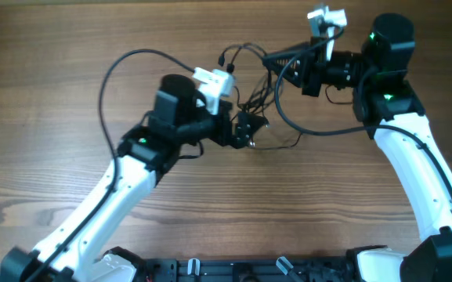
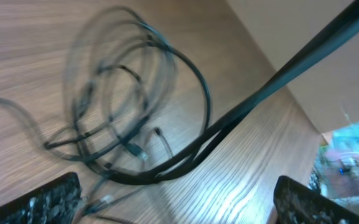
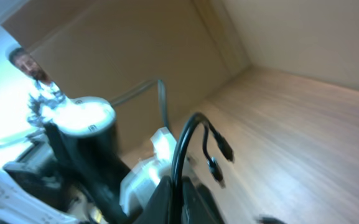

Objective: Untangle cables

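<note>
Mid-task: drawing strands out of the tangle. Clamped fully shut in the right pincer (image 3: 180, 199): at least two strands of the cables (image 3: 180, 146), arching up above the pincer, with two plug ends (image 3: 226, 149) dangling just beyond it. Judging from overhead, held raised and off to the far side of the heap.

Spread as wide as can be and gripping nothing: the left pincer (image 2: 176, 186), well above the table (image 2: 247, 180). Lying just ahead of its fingers (image 2: 42, 202), and partly between them: the rest of the cables, in loose overlapping loops.

Next, probably: lower the left pincer onto a loop directly in front, close to pin it, then pull the right pincer away. Cannot tell which loop joins the held strands. Risk in picking wrong: tightening rather than freeing.
</note>
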Robot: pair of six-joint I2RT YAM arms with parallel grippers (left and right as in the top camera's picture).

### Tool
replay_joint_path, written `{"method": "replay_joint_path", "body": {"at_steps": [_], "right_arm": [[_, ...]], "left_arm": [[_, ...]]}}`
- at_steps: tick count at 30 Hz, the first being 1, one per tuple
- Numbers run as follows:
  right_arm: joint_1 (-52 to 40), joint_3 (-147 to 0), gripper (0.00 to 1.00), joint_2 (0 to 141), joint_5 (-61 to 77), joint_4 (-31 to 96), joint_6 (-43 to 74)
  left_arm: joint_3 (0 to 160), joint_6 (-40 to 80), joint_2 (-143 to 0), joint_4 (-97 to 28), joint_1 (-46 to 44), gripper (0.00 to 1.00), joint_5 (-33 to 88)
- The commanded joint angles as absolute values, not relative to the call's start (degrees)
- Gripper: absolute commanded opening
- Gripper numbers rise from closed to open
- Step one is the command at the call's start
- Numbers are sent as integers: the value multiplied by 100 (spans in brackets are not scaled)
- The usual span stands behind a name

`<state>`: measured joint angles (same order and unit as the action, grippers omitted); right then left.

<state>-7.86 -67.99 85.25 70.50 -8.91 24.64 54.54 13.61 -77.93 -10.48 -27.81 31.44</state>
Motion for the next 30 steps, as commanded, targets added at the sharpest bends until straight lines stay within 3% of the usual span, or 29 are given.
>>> {"method": "replay_joint_path", "body": {"at_steps": [1,3,4,6,8,10,15,19,22,23,25,30], "right_arm": [[-1026,-6893,4,8442,7210,-1337,4003],[-1107,-6895,5,8442,7199,-1885,4073],[-991,-6895,5,8442,7137,-2327,4200],[-532,-6895,5,8442,6733,-2930,4410],[-58,-6897,4,8442,6283,-2989,4392],[814,-6897,5,8442,5695,-2856,4324],[2008,-6897,5,8442,5507,-1975,3874],[2290,-6895,4,8442,5369,-620,2814],[2300,-6895,4,8442,3677,449,2576],[2318,-6895,5,8442,2381,1090,2569],[2397,-6895,4,8444,1264,1667,2567],[2987,-6895,4,8444,753,2558,2561]], "left_arm": [[5465,1076,-8337,-617,-3157,91,2810],[5465,1131,-8759,-521,-3319,40,2043],[5465,1339,-8956,-718,-3328,22,1625],[5465,1435,-9115,-1319,-3282,14,1400],[5465,1431,-9120,-1787,-3221,13,1400],[5465,1387,-9120,-2486,-3055,4,1116],[5465,1533,-9078,-3317,-2499,4,-145],[5465,1739,-8665,-3238,-1695,4,-167],[5465,2246,-8171,-3509,-1170,4,-1164],[5465,2303,-7797,-3544,-733,4,-1251],[5465,2344,-7387,-3514,-152,4,-1249],[5465,2491,-6807,-3494,1769,4,-375]]}}
